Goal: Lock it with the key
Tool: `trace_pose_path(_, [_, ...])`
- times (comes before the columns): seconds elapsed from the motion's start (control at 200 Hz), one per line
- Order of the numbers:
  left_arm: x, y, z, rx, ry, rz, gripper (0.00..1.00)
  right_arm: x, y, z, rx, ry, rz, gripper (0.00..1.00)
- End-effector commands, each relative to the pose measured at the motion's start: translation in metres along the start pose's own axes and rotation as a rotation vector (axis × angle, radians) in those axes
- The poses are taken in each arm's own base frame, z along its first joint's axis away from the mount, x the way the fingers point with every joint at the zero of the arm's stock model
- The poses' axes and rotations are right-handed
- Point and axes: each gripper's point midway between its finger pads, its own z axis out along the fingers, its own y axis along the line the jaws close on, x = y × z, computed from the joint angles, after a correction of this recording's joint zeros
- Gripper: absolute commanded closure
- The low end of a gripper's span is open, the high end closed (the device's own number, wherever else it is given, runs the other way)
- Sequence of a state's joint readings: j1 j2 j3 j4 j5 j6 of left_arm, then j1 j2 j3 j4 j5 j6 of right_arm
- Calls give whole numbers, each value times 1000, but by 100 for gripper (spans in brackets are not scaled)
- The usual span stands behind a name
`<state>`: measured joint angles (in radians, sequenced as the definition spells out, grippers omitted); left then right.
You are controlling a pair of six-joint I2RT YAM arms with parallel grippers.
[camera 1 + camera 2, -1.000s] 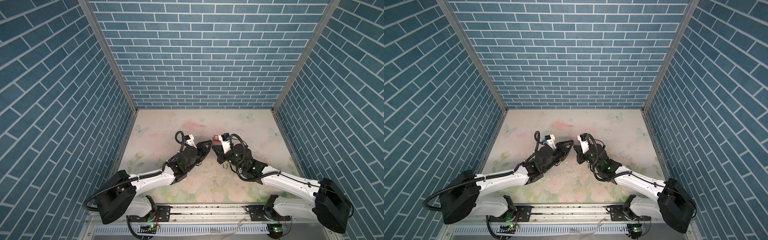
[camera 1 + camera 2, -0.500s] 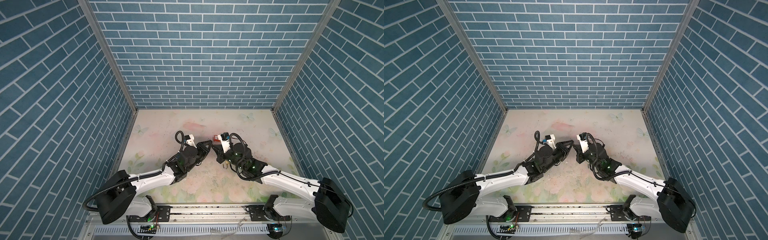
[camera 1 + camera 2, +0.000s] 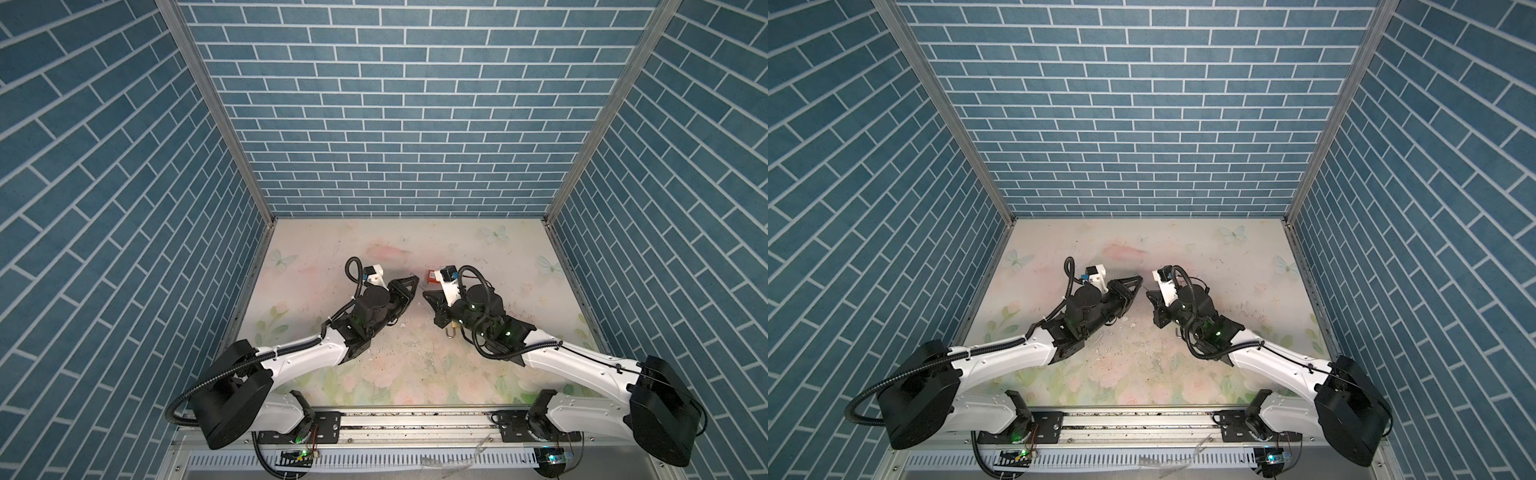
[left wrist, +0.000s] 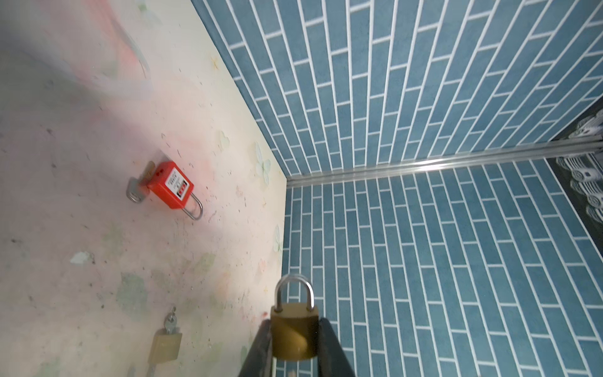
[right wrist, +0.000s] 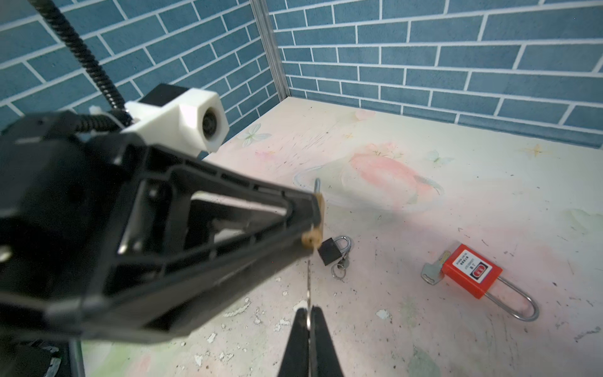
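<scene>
Jaws farther apart, key clear of held brass padlock.

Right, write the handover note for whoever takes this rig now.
Left end effector: shut on the brass padlock, held off the table.
Right end effector: shut on the key, blade aimed at that padlock's base.
Lying on the table: red padlock, small black padlock, second brass padlock.
Done: lock and key are both in grip and lined up.
Left: set down the locked padlock and the key (already drawn back out).
</scene>
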<state>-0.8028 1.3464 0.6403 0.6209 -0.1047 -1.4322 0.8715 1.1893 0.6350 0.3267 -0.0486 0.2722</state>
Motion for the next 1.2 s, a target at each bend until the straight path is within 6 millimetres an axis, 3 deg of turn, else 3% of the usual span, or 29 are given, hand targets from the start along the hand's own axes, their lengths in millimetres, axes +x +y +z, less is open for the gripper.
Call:
trace_pose_path(0.0, [-32, -14, -3, 36, -116, -8, 100, 14, -1, -11, -6, 20, 13, 100])
trace_pose_path(0.135, [-55, -19, -10, 36, -188, 0, 100, 33, -7, -25, 14, 23, 78, 100])
trace_pose_path(0.3, [-44, -9, -8, -101, -99, 170, 100, 46, -17, -44, 69, 45, 157, 100])
trace_pose_path(0.465, [-2, 28, -11, -357, 139, 417, 100, 69, -28, -62, 131, 155, 245, 100])
trace_pose_path(0.595, [48, 60, -28, -487, 311, 588, 100, 91, -28, -76, 141, 257, 321, 100])
trace_pose_path(0.72, [95, 93, -44, -571, 466, 676, 100, 109, -24, -86, 132, 323, 383, 100])
trace_pose_path(0.87, [137, 125, -57, -640, 575, 745, 100, 122, -20, -90, 110, 353, 434, 100])
trace_pose_path(1.005, [156, 151, -61, -691, 629, 758, 100, 133, -19, -89, 104, 374, 457, 100])
trace_pose_path(1.195, [161, 172, -60, -739, 662, 783, 100, 140, -19, -88, 107, 398, 462, 100])
